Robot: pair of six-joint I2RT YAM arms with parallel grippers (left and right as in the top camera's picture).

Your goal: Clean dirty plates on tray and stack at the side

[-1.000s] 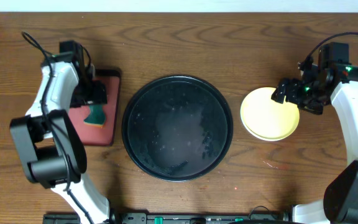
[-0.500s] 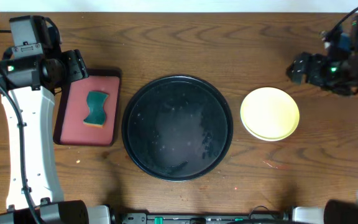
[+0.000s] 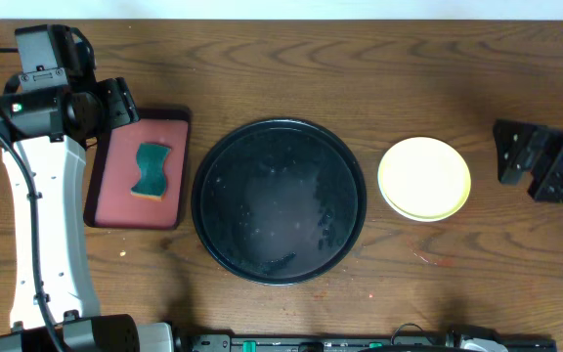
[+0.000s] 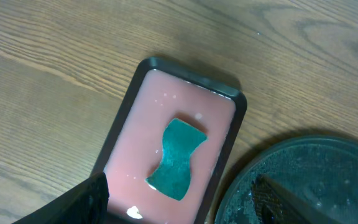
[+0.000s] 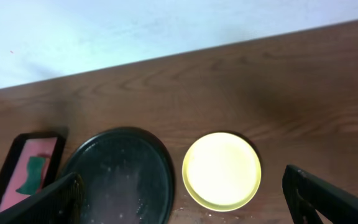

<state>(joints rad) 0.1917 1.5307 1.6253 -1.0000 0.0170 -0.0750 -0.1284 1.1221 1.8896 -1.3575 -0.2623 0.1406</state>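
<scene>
The black tray [image 3: 279,200] lies in the middle of the table with nothing but wet specks in it. It also shows in the left wrist view [image 4: 309,186] and the right wrist view [image 5: 120,174]. A yellow plate [image 3: 424,178] sits on the table to its right, also seen in the right wrist view [image 5: 221,170]. The pale blue-white plates do not show. My left gripper [image 3: 113,103] is open and empty above the pink tray's far end [image 4: 179,208]. My right gripper [image 3: 524,158] is open and empty, right of the yellow plate and apart from it [image 5: 188,208].
A pink rectangular tray [image 3: 169,142] with a dark rim lies left of the black tray and holds a green sponge [image 3: 151,169]. Both show in the left wrist view, the pink tray [image 4: 142,134] and the sponge [image 4: 178,158]. A white wall edges the table's far side.
My left gripper has lifted off the sponge and drawn back to the far left. My right gripper has left the yellow plate and moved right, towards the table's right edge.
</scene>
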